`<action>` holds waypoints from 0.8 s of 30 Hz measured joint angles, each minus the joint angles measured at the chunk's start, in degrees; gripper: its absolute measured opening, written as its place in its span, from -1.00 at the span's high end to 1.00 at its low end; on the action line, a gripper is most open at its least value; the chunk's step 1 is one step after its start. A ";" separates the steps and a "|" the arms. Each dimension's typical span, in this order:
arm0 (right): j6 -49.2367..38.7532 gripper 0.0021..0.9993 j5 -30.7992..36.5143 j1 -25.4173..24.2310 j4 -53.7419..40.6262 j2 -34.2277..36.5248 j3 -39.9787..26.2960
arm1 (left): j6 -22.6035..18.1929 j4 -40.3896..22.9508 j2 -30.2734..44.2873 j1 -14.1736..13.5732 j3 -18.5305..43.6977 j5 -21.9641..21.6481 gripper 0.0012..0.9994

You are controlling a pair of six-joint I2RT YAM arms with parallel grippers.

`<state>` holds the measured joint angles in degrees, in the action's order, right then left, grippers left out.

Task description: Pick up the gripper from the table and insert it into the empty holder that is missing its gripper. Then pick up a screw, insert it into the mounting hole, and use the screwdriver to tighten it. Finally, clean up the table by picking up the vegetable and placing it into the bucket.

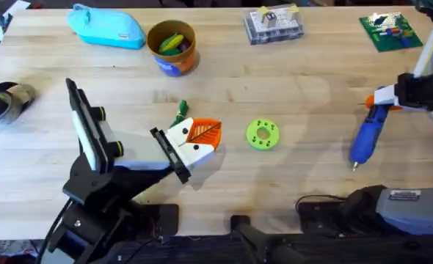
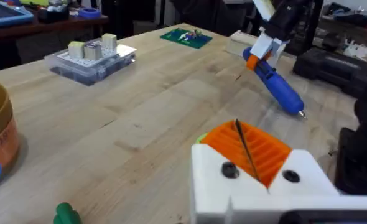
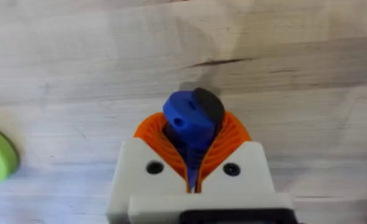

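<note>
I see R hand [image 1: 391, 97] clamped on screwdriver [image 1: 366, 134], tip near table [image 1: 290, 176]; L hand [image 1: 202, 139] pinched narrow, vegetable [image 1: 180, 114] just beside.

The overhead camera looks down the whole table [image 1: 224, 81]; both wrist cameras sit low, sharing the screwdriver [image 2: 277, 84].
</note>
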<state>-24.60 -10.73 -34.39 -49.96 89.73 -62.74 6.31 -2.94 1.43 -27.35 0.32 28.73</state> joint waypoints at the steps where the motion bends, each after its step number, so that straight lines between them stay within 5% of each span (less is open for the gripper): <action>1: 1.12 0.91 -0.35 0.00 -0.02 0.00 0.00 | 0.00 -0.02 0.00 0.00 0.00 0.00 0.97; 16: 8.74 0.81 8.35 0.54 7.03 0.01 0.00 | 0.01 -0.01 0.00 0.00 0.00 -0.01 0.97; 18: 9.14 0.69 8.92 0.95 7.07 0.20 0.01 | 0.00 -0.02 0.00 0.00 0.00 0.00 0.97; 24: 9.61 -0.08 9.67 3.27 7.06 2.41 0.00 | 0.02 -0.02 0.00 0.00 0.00 0.00 0.97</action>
<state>-14.99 -1.06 -31.12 -42.90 92.15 -62.74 6.33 -2.96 1.43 -27.35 0.32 28.73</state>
